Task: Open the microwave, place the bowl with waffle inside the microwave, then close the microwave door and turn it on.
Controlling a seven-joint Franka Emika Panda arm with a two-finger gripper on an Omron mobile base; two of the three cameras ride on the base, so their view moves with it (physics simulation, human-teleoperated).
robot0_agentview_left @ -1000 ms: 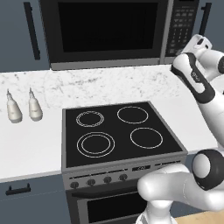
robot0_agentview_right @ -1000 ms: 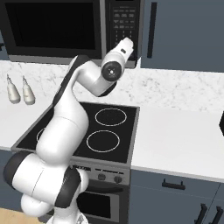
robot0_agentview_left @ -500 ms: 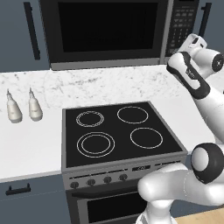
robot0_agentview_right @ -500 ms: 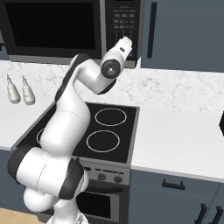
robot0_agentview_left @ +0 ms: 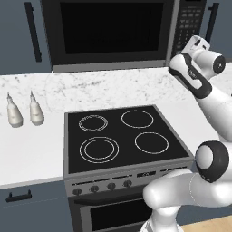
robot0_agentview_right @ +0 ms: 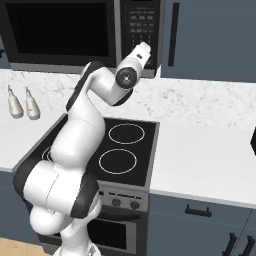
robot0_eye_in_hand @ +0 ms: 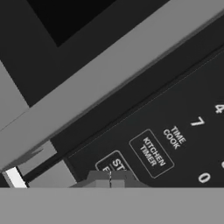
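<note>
The microwave [robot0_agentview_left: 113,67] hangs above the counter with its microwave door [robot0_agentview_left: 111,29] shut, dark glass in a grey frame [robot0_eye_in_hand: 109,74]. Its black keypad panel [robot0_agentview_left: 188,22] [robot0_agentview_right: 142,20] is on the right. My gripper [robot0_eye_in_hand: 110,177] is shut, fingertips pressed together with nothing between them, right up against the bottom of the keypad [robot0_eye_in_hand: 175,131], at a button whose label starts "ST", beside KITCHEN TIMER. From the right base view the white hand [robot0_agentview_right: 141,52] points at the panel's lower edge. The bowl and the waffle are out of view.
A black four-ring stove [robot0_agentview_left: 122,136] sits below the arm. Two pale bottles [robot0_agentview_left: 22,113] stand on the marble counter at the left. Dark blue cabinets with black bar handles [robot0_agentview_right: 175,32] flank the microwave. Open counter [robot0_agentview_right: 210,155] lies right of the stove.
The hand has crept a little up and in toward the lower keypad. The microwave door stays shut and the gripper stays shut.
</note>
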